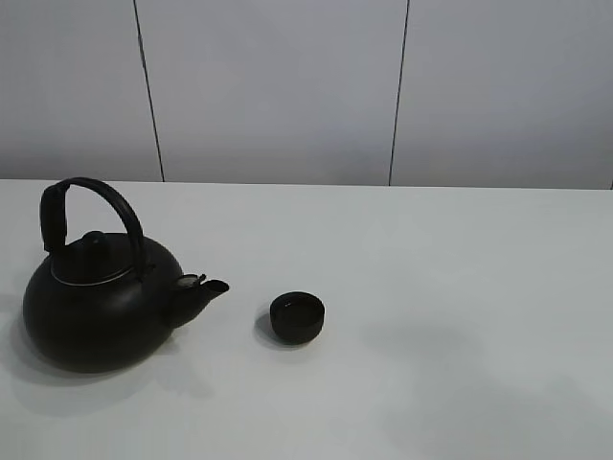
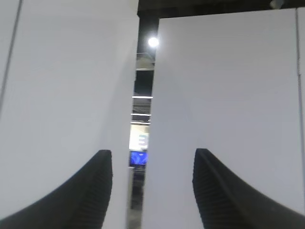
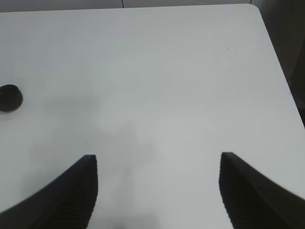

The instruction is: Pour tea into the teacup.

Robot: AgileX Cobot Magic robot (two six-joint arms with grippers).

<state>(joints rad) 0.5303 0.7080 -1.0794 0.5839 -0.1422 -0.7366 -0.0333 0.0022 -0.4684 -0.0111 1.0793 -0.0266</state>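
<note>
Teacup (image 1: 297, 317): small, matte black, upright on white table (image 1: 460, 287), just right of kettle spout, not touching. Left to right in the high view: big round black kettle (image 1: 101, 302) at left edge, arched handle up, spout aimed at the cup; then cup near centre; bare tabletop beyond. No arm in that view. Left gripper (image 2: 152, 164): jaws apart, holding nothing, facing grey wall panels (image 2: 224, 86) with a dark gap between. Right gripper (image 3: 158, 167): jaws apart, empty, above the table, well apart from the cup (image 3: 9, 98) at far edge of its view.
</note>
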